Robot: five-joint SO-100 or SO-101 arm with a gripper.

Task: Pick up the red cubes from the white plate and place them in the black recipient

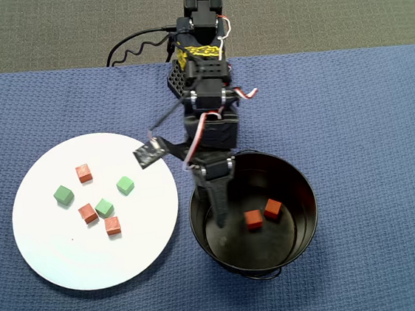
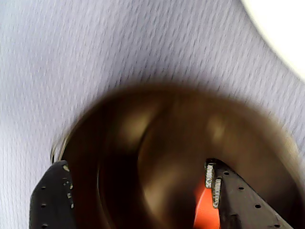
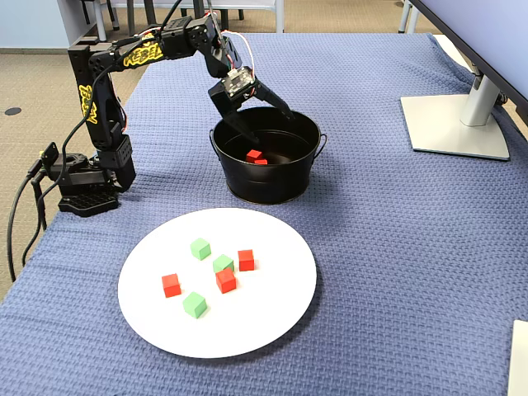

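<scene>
The white plate [image 1: 62,252] holds three red cubes [image 1: 83,172] [image 1: 87,213] [image 1: 112,225] among three green cubes [image 1: 63,194]. Two more red cubes [image 1: 253,219] [image 1: 272,208] lie on the bottom of the black recipient [image 1: 300,190]. My gripper [image 1: 219,213] hangs over the pot's left part, reaching inside the rim, open and empty. In the wrist view my gripper [image 2: 136,167] has its jaws wide apart over the blurred pot [image 2: 143,124], with one red cube [image 2: 206,214] beside the right finger. In the fixed view my gripper [image 3: 271,128] is above the pot [image 3: 264,181].
Blue woven cloth [image 1: 366,109] covers the table. The arm's base [image 3: 87,194] and cables stand at the table's edge. A monitor stand [image 3: 458,124] sits at the right in the fixed view. A corner of the plate [image 2: 286,28] shows in the wrist view.
</scene>
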